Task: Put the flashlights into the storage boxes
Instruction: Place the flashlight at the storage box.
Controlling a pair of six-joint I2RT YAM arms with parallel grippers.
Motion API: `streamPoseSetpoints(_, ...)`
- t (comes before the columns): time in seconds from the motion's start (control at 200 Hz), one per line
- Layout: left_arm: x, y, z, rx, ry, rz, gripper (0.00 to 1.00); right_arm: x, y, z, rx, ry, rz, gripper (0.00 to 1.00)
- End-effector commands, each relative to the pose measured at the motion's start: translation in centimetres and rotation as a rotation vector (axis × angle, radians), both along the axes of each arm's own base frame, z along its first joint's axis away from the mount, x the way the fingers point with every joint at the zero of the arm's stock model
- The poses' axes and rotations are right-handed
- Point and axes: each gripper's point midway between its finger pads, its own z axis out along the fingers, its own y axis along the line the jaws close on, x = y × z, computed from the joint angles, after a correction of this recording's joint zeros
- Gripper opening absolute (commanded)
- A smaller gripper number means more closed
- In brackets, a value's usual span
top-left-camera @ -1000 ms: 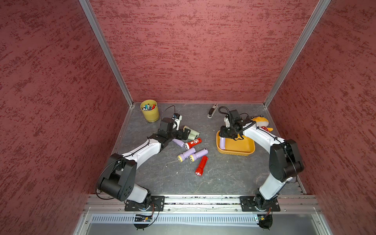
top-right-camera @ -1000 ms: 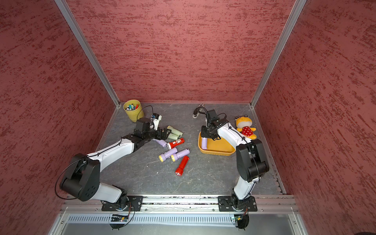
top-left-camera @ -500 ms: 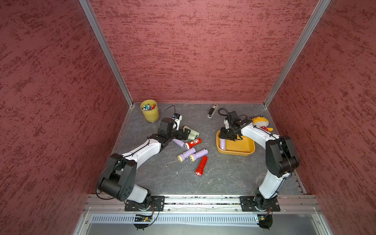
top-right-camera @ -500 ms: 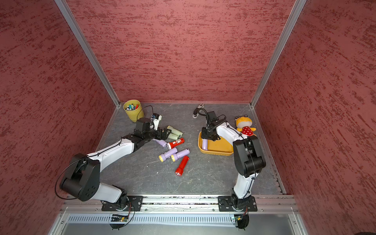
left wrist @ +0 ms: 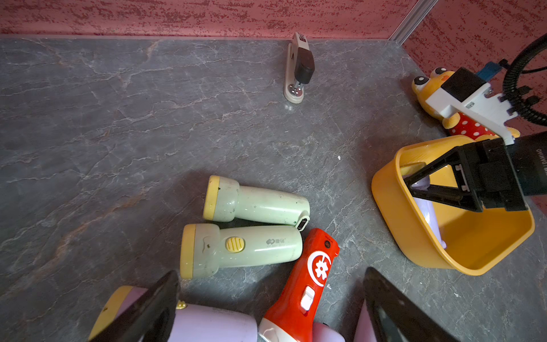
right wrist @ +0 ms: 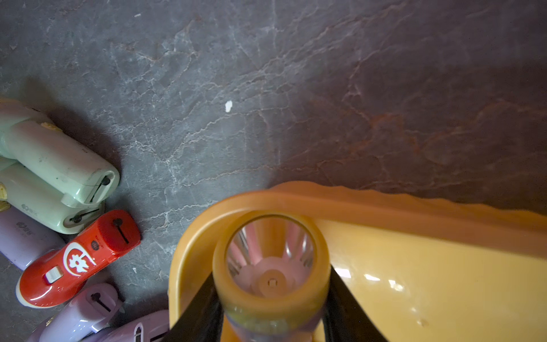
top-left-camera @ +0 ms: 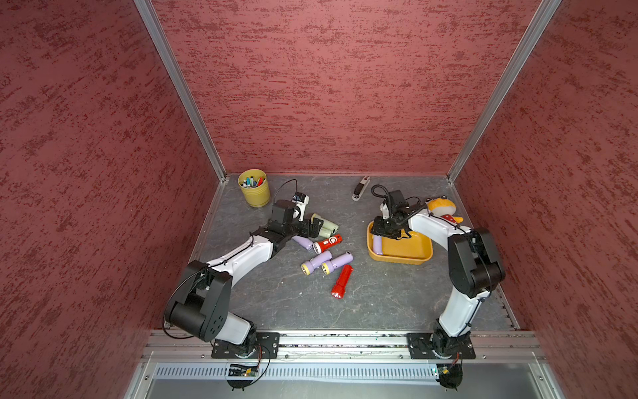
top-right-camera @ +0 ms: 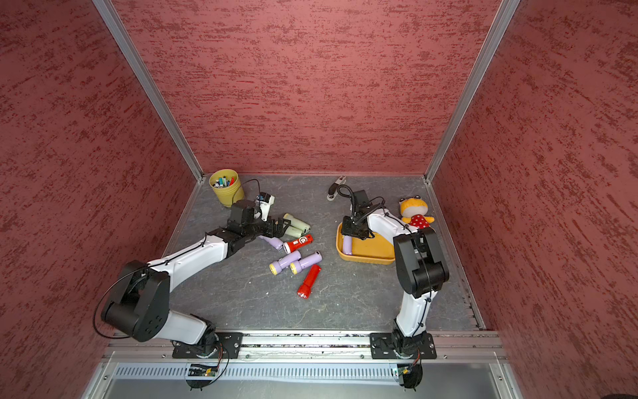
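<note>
Well, only the right arm shifted, lowering its hand a little — the right gripper (top-left-camera: 384, 232) stays clamped on the lilac flashlight (top-left-camera: 377, 244), apparently resting in the tub (top-left-camera: 411, 248) beneath it — release seems due; left gripper (left wrist: 271, 271) gapes.

Both top views: bright, even overhead light; soft, faint shadows on grey table (top-left-camera: 362, 304); straight lines bow toward corners, wide-angle. Left wrist view: sharp, well lit, strong stretch at edges. Right wrist view: lilac flashlight (right wrist: 270, 308) very close to lens, blurred; small white glare spots on orange tub (right wrist: 444, 281); table beyond tub dim, reddish shadow; rest in focus.
</note>
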Motion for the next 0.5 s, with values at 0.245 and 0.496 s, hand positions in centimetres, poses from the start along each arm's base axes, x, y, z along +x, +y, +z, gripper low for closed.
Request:
streamPoseSetpoints(0.245, 0.37, -0.23, 0.43, 0.005, -0.021, -0.007, 0.96, 0.34, 0.04, -0.11, 0.040, -0.012, -0.029, 0.49)
streamPoseSetpoints(0.496, 0.35, -0.24, 0.49, 0.003, -0.021, -0.008, 0.97, 0.11, -0.07, -0.52, 0.041, 0.000, -0.034, 0.55)
